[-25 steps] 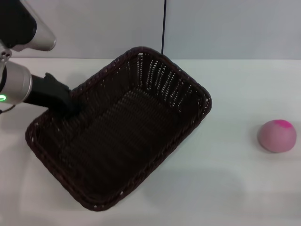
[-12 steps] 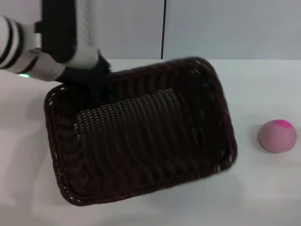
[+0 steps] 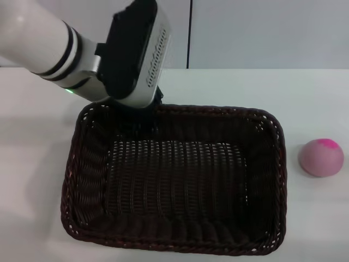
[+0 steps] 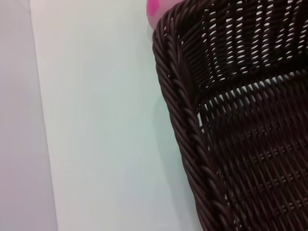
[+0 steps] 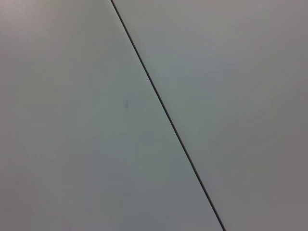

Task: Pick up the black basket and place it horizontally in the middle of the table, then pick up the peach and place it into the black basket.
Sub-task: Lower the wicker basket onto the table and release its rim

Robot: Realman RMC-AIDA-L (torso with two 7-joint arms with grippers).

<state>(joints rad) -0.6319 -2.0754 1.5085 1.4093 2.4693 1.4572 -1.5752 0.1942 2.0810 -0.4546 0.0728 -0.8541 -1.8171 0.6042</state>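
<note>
The black basket [image 3: 174,180] lies lengthwise across the middle of the white table [image 3: 311,93], open side up and empty. My left gripper [image 3: 146,115] is at the basket's far rim, left of its middle, shut on the braided edge; the wrist body covers most of the fingers. The left wrist view shows the braided rim [image 4: 192,139] and the openwork wall close up. The peach [image 3: 321,157], pale pink with a magenta patch, sits on the table to the right of the basket, apart from it. A sliver of the peach [image 4: 158,9] shows past the basket's corner in the left wrist view. My right gripper is out of view.
A grey wall [image 3: 262,33] with a dark vertical seam [image 3: 190,33] stands behind the table. The right wrist view shows only that plain wall and seam [image 5: 163,110]. Bare tabletop [image 4: 106,120] lies beyond the basket's far rim.
My left arm has swung the basket round from a diagonal lie at the left to a horizontal lie in the middle. The peach has not moved.
</note>
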